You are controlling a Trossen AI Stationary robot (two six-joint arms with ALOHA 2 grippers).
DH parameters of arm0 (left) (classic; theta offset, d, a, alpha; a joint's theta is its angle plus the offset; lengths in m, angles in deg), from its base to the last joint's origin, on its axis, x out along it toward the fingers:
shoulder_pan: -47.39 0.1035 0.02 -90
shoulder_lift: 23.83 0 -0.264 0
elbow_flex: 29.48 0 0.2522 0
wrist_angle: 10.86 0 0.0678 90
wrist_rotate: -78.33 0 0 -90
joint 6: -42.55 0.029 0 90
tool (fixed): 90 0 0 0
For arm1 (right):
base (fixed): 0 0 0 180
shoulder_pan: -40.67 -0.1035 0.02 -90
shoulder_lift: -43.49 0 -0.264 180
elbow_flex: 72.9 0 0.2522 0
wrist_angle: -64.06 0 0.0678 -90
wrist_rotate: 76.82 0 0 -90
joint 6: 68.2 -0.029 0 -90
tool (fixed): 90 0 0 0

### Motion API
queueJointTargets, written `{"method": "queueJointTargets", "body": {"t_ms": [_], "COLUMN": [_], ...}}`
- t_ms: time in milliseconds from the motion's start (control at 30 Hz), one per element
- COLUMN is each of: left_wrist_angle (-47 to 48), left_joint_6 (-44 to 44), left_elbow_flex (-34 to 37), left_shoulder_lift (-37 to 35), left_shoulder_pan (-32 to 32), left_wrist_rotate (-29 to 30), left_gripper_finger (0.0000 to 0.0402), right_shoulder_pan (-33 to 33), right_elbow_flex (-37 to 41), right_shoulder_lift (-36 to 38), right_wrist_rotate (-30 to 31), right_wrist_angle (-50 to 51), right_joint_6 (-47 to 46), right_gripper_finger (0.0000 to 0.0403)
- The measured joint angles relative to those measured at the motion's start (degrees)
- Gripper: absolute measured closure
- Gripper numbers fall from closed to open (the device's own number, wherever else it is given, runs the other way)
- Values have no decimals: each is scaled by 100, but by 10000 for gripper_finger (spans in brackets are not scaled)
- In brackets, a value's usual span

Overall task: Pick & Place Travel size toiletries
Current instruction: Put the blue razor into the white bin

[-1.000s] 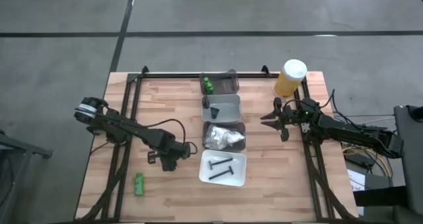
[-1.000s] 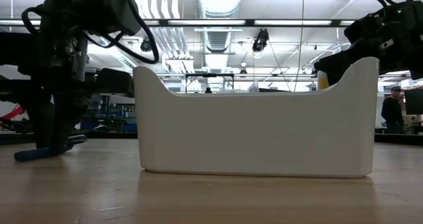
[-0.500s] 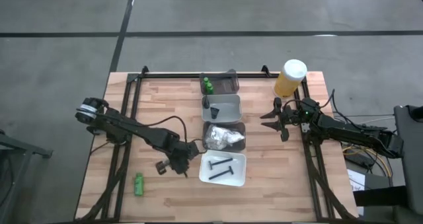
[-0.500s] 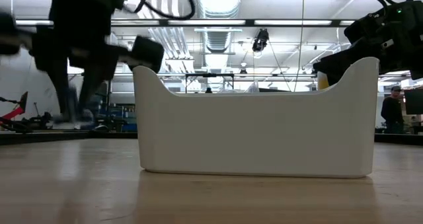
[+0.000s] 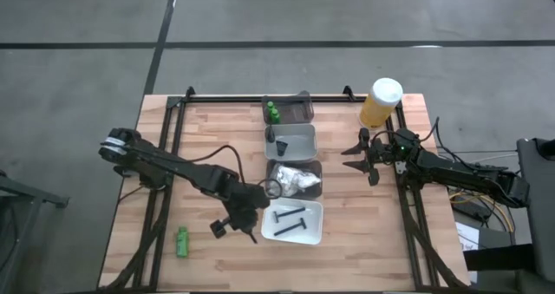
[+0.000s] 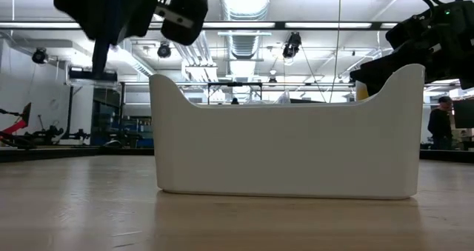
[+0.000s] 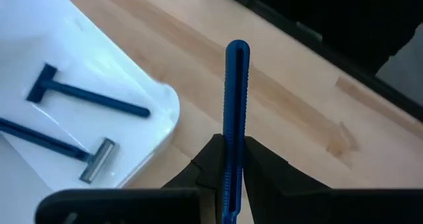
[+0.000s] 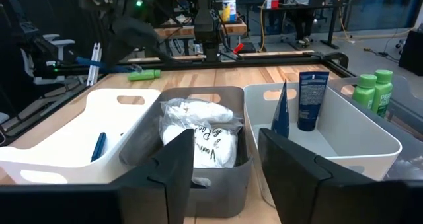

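Left wrist view: left gripper [image 7: 228, 159] clamped on blue razor [image 7: 235, 105], handle upright between fingers, held over tabletop [image 7: 297, 112] just beside white tray [image 7: 99, 72] with two razors inside. A second ago razor lay on tabletop; now lifted and carried toward tray, so placing looks next. High view adds green bottle [image 5: 182, 241] left on tabletop near front, well apart. Farther off, right gripper [image 5: 357, 154] hovers beside trays, fingers parted, empty. Right wrist view shows packets [image 8: 198, 135] in grey tray [image 8: 142, 128].

Left gripper [image 5: 249, 227] sits lower centre of the high view, fingers clamped; right gripper [image 5: 351, 159] waits centre-right, fingers parted.
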Motion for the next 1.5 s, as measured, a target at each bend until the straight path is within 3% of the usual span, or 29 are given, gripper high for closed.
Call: {"method": "queueJointTargets", "body": {"t_ms": [267, 433, 633, 833, 933, 1500], "left_wrist_angle": [-57, -728, -1371, -1714, -1817, -2137], "left_joint_6": [-1075, -1250, -1719, -2164, -2230, -2724], "left_elbow_flex": [-420, -458, -456, -454, -453, -469], "left_shoulder_lift": [-3, -9, -9, -9, -9, -7], "left_shoulder_pan": [-13, 17, 40, 42, 45, 33], "left_wrist_rotate": [-30, 36, 644, 1882, 2231, 2782], "left_gripper_finger": [356, 356, 356, 356, 356, 356], "right_shoulder_pan": [2, 2, 2, 1, 2, 0], "right_elbow_flex": [0, -2, 0, 0, -2, 0], "right_shoulder_lift": [0, 0, 0, 0, 0, 0], "right_wrist_rotate": [2, 2, 2, 2, 0, 2], "right_wrist_angle": [0, 1, 0, 0, 0, 0], "right_joint_6": [0, 0, 0, 0, 0, 0], "right_gripper_finger": [219, 211, 204, 214, 223, 276]}}
